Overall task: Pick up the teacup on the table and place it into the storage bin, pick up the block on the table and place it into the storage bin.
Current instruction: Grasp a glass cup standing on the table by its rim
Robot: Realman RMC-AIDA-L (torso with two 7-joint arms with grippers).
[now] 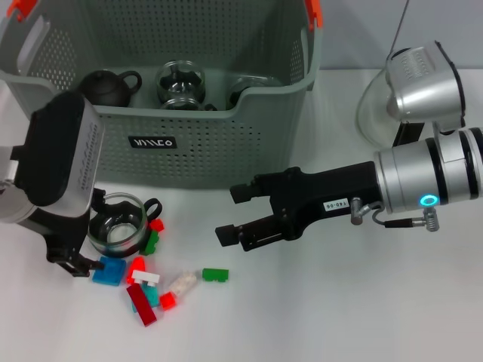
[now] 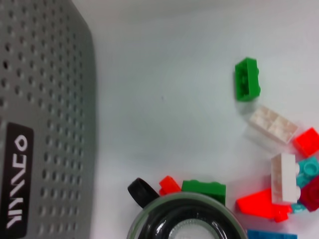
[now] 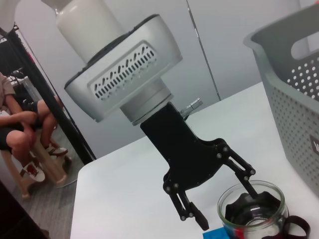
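White tabletop [image 1: 362,317] fills the scene, and nearest the robot a scatter of small blocks [image 1: 143,290] is seen on its left side: red, blue, teal, white and clear pieces lie in a loose heap, while a green block [image 1: 215,274] lies apart to the right, its long axis running across the table. Just behind the heap the teacup [image 1: 117,225], a glass cup with a dark inside, stands upright with its mouth up and its black handle [image 1: 153,206] pointing right, toward the bin. The left gripper [image 1: 96,226] is lowered over the teacup, its fingers [image 3: 244,181] spread apart with one finger inside the rim and the other outside; the glass is not clamped. The right gripper [image 1: 232,215] is held above the table to the right of the blocks, pointing left, with its fingers apart and nothing between them. Farther back stands the storage bin [image 1: 226,143], its labelled front facing the robot; a dark teapot [image 1: 109,87] and a glass cup [image 1: 181,84] are seen inside it.
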